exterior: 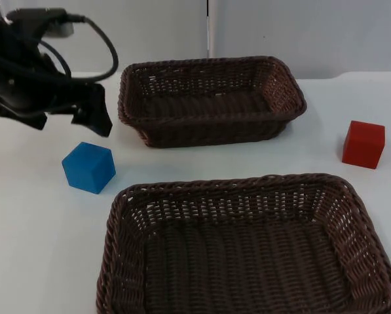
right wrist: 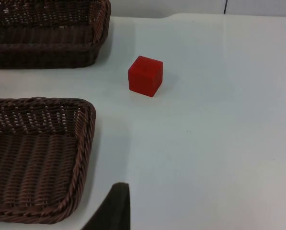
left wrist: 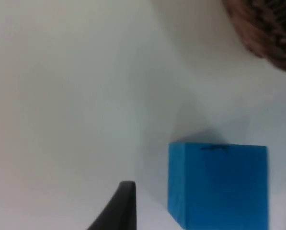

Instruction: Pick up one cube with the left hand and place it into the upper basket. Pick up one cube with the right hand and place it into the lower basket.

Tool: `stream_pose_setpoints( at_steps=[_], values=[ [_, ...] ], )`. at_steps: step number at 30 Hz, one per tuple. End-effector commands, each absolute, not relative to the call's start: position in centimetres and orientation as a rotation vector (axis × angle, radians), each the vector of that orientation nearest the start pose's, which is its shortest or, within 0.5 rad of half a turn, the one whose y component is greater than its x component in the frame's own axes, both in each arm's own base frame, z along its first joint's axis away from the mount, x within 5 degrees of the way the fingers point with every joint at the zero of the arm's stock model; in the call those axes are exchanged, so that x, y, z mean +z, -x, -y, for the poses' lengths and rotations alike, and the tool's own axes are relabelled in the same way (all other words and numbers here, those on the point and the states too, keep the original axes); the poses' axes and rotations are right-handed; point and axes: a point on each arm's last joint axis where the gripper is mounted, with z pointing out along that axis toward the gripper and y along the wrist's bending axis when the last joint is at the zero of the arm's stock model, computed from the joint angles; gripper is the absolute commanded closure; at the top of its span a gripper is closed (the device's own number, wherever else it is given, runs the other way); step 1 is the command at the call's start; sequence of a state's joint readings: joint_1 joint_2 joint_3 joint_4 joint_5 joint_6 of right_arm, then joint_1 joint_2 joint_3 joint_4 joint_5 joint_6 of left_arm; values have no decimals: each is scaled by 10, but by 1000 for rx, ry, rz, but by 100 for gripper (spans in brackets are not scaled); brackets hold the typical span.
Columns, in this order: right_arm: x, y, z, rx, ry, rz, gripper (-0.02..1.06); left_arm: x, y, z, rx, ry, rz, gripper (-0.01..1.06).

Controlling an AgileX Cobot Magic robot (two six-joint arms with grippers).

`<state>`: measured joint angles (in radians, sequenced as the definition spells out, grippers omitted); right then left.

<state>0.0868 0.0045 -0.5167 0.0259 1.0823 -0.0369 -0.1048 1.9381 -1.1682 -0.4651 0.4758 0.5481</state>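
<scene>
A blue cube [exterior: 88,167] rests on the white table left of the two baskets. My left gripper [exterior: 90,119] hangs just behind and above it, not touching it. In the left wrist view the blue cube [left wrist: 218,184] lies close beside the black fingertip [left wrist: 121,208]. A red cube [exterior: 363,144] stands at the right side of the table, between the baskets' right ends. The right arm waits; its gripper [right wrist: 115,208] is well back from the red cube [right wrist: 145,75]. The upper basket [exterior: 211,69] and lower basket [exterior: 238,186], both dark brown wicker, hold nothing.
The grey partition wall [exterior: 280,33] closes off the table behind the upper basket. Bare white table [exterior: 25,229] lies in front of the blue cube, and more [right wrist: 219,143] around the red cube.
</scene>
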Motion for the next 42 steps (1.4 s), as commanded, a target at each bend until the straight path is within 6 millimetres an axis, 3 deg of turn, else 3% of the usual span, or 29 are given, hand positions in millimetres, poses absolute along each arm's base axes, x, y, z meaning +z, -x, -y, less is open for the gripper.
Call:
stream_pose_setpoints(
  at_steps=[1,8,21,42],
  values=[
    [280,8,-1,57,120,-2043,0,147,-384,60,-250,-381,-2639,0],
    [280,8,1,51,99,-2044,0,119,-392,59,-227,-351,-2660,0],
    [280,8,1,51,99,-2044,0,91,-398,63,-286,-344,-2685,0],
    [280,8,1,51,99,-2044,0,78,-400,64,-292,-311,-2698,2]
  ],
)
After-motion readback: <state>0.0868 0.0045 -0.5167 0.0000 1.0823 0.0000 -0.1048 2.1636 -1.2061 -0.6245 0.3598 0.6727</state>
